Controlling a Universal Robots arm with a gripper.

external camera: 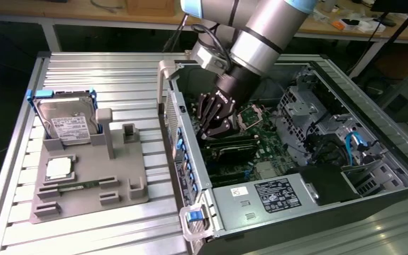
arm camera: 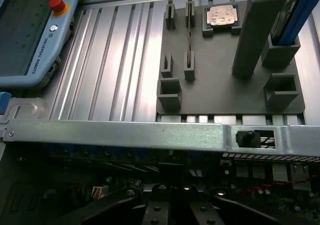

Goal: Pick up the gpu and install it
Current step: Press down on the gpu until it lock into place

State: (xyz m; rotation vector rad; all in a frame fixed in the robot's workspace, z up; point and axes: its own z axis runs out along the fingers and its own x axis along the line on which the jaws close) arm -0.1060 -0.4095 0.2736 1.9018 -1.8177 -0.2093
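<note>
A: Where is the pincer point(external camera: 214, 127)?

B: Inside the open computer case point(external camera: 374, 159), low over the motherboard point(external camera: 261, 133), close to the case's side wall that faces the grey fixture tray point(external camera: 83, 196). Its fingers are clenched.

A: On the gpu point(external camera: 229, 144)?

B: A dark flat card lies right under the fingertips, over the board's slot area. The fingers seem to touch it, but I cannot tell whether they grasp it.

A: What sits outside the case?

B: On the ribbed metal counter point(external camera: 119, 69), the tray carries a hard drive point(external camera: 66, 119) standing upright in a blue frame at the tray's far corner, a square processor chip point(external camera: 60, 168) lying flat, and a narrow green memory stick point(external camera: 76, 186) near the tray's front edge.

A: Anything else?

B: From the wrist view, a teach pendant point(arm camera: 30, 35) with a red button rests on the counter beside the tray.
</note>
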